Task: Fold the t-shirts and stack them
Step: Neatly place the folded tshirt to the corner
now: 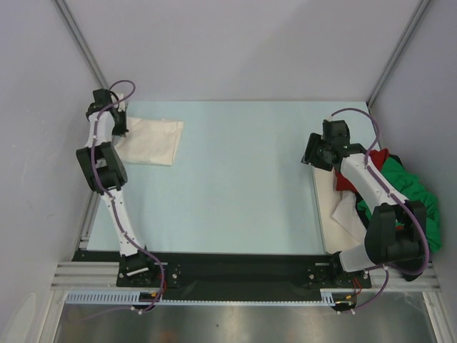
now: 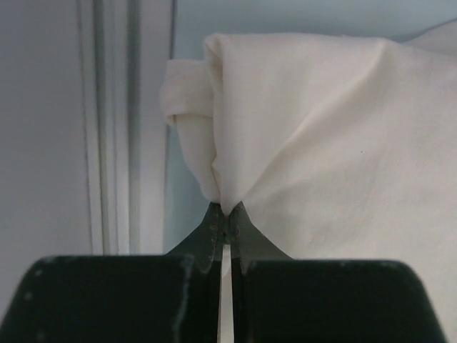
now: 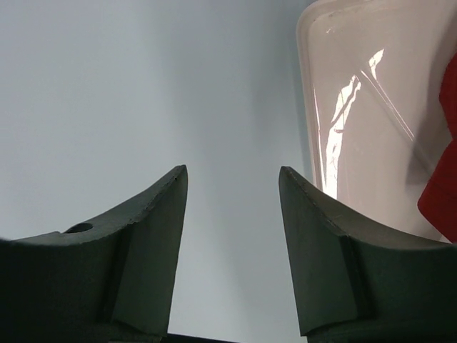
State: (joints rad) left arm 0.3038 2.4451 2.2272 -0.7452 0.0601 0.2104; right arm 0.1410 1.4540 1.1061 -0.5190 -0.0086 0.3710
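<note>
At the far left, your left gripper [image 2: 225, 213] has its jaws pressed almost fully together, with only a sliver of gap behind the tips. They pinch a peak of the cream t-shirt [image 2: 321, 143] at its left edge. The cloth rises to that pinch in a small tent, so the grip is lifting or tugging the edge, not just resting on it. The shirt lies in the far-left corner of the table [image 1: 243, 179], close against the metal frame rail [image 2: 107, 143]. From above it reads as a roughly rectangular folded bundle. You are probably holding the edge there either to square off the fold or to park this shirt as the base of the stack.

Across the middle the table surface carries nothing you are working on.

On the right, your right gripper [image 3: 232, 193] hangs with its jaws spread wide and nothing between them, only table surface below. It sits just left of a translucent plastic container [image 3: 357, 107]. The red t-shirt [image 1: 345, 183] spills from that container, and the green t-shirt [image 1: 418, 193] is heaped beyond it at the right edge. Both are unfolded. The spread jaws beside them suggest the arm is poised to fetch the next shirt.

No brand, label or writing is readable on the shirts, container or arms.
</note>
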